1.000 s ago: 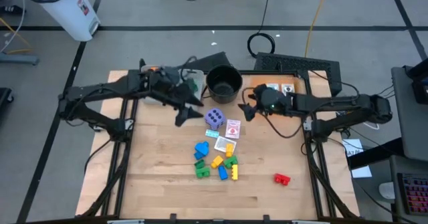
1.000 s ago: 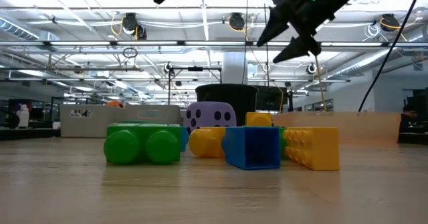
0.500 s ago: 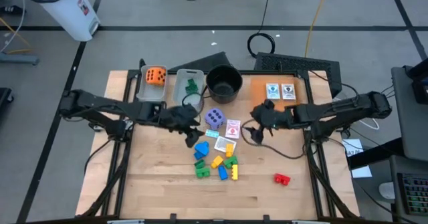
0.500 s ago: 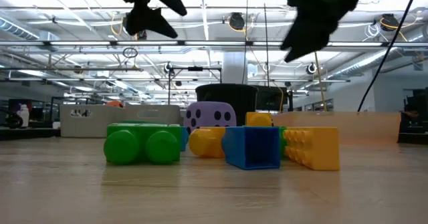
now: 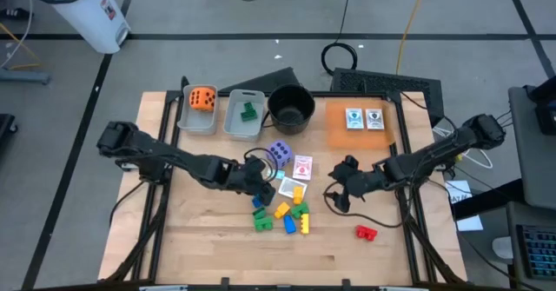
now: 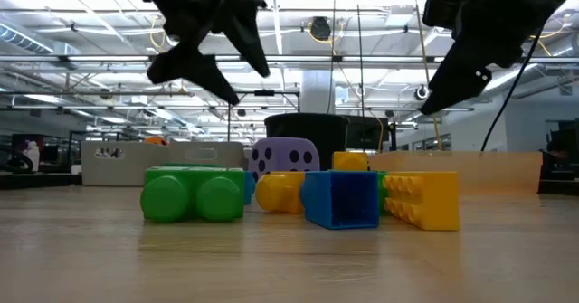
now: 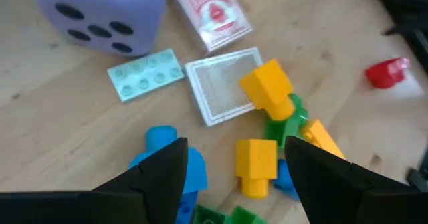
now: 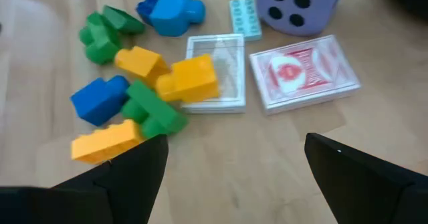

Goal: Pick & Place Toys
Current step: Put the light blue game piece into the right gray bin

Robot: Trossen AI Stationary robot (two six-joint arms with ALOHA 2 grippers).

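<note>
Nearest you on the table, a red block is lying alone toward the right front, well apart from everything else. Just beyond it, your right gripper is hanging above the wood with its fingers spread wide and gripping nothing, the arm reaching in low from the right edge; the pile of blocks is sitting near its fingertips, off to its left. Your left gripper is hovering over the far left corner of that pile, arm stretched in from the left edge, fingers parted and empty, with a blue block lying right below them, beside a yellow block. Past the pile, two picture cards and a pale green plate piece are lying flat, then the purple die. Farthest back, the orange die is resting in one grey bin, a green block in the next bin, beside the black pot, and two more cards are lying on an orange mat.
</note>
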